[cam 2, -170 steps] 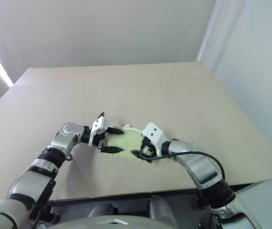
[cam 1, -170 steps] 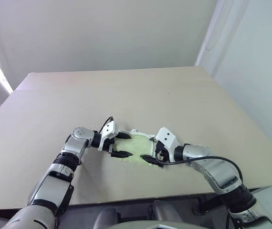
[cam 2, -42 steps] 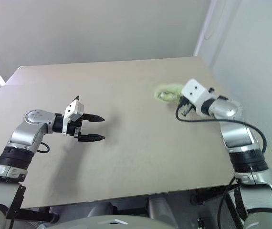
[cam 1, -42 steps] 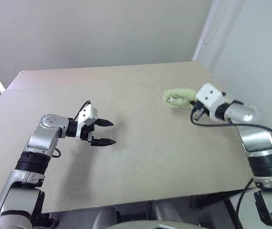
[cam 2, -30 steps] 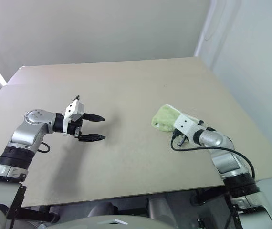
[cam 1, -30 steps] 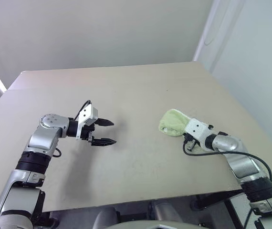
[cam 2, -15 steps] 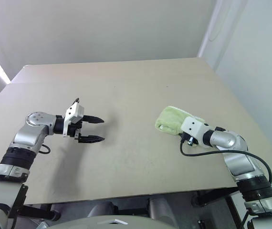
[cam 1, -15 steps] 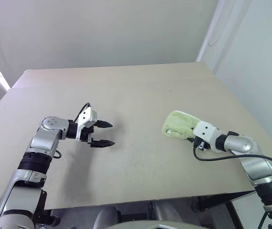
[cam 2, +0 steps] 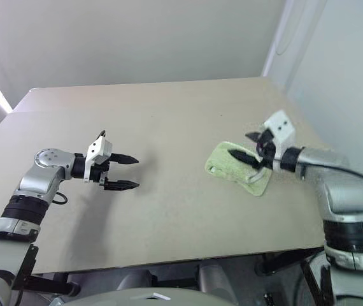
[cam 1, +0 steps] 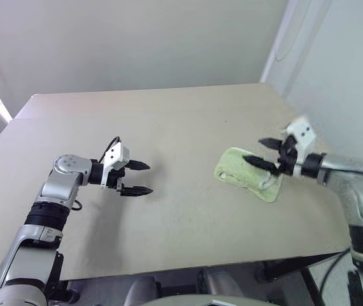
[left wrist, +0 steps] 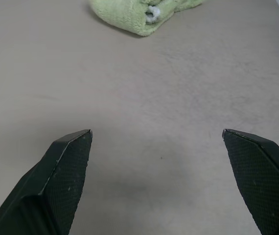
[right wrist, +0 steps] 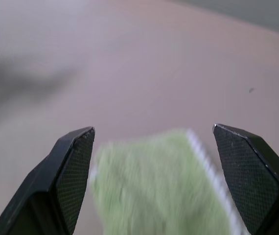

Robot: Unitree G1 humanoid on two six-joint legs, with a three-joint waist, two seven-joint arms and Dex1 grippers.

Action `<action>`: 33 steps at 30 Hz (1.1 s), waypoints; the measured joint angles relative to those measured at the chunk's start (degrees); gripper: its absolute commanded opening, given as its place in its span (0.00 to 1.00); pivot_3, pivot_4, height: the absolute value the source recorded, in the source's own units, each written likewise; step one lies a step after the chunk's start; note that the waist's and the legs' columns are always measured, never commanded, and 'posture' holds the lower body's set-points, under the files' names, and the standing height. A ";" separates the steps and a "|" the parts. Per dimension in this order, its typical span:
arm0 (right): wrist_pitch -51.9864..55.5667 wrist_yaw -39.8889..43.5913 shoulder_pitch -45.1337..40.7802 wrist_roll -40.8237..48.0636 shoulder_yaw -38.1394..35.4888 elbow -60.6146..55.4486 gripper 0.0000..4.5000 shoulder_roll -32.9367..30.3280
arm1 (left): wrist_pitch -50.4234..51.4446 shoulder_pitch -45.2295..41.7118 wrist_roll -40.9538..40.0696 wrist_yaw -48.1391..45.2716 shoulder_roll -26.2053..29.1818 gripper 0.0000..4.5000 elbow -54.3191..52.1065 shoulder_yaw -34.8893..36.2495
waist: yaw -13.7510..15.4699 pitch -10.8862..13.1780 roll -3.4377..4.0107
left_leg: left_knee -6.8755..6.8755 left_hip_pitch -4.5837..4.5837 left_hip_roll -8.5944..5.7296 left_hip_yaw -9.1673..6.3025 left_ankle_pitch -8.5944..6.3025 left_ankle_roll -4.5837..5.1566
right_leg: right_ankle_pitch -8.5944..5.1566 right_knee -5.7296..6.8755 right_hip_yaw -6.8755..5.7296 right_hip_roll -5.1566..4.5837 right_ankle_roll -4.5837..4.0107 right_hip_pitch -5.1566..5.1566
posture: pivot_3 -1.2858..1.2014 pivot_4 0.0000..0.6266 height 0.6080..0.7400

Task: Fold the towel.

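We see the towel (cam 1: 248, 175) lying folded in a loose bundle on the desk (cam 1: 188, 127), towards its right edge, with the right gripper (cam 1: 263, 152) spread and empty just above it, and the left gripper (cam 1: 137, 178) spread and empty well apart over bare desk. We judge the main risk is the soft folds slackening and springing open now nothing pins them, or a finger snagging the terry. We can read no writing or logo.

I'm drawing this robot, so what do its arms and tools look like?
Silver-grey metal arms with black joint bands. Each tool, the left tool and the right tool, has a white boxy block and two pointed black fingers with a dotted texture. Thin black cables loop beside the wrists.
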 measured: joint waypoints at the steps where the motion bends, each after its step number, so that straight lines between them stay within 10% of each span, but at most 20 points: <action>1: 1.37 -1.81 -0.56 0.03 0.01 0.67 0.90 1.36 | -0.05 0.03 0.10 0.02 -0.01 1.00 -0.01 -0.03 | 0.02 0.00 0.00 | -0.02 -0.01 0.00 0.00 0.00 0.00 | 0.00 -0.02 -0.01 0.00 0.00 0.00 | 0.52 0.00 0.79; 20: -27.74 -12.22 8.85 -14.54 11.29 19.92 0.90 12.47 | 3.44 0.80 -0.54 0.00 0.03 1.00 -3.74 0.00 | -0.40 -0.06 -0.04 | 0.02 0.02 -0.04 0.11 -0.01 0.01 | 0.01 -0.03 0.11 -0.04 0.07 0.06 | 0.52 0.00 0.79; 33: -16.61 -3.81 9.01 -5.51 6.39 7.80 0.90 7.06 | 15.43 -4.21 -10.12 -3.55 0.58 1.00 -3.55 6.18 | -1.51 -0.03 0.02 | 0.00 0.00 -0.04 0.07 -0.01 0.01 | 0.00 -0.05 0.09 -0.04 0.07 0.04 | 0.52 0.00 0.79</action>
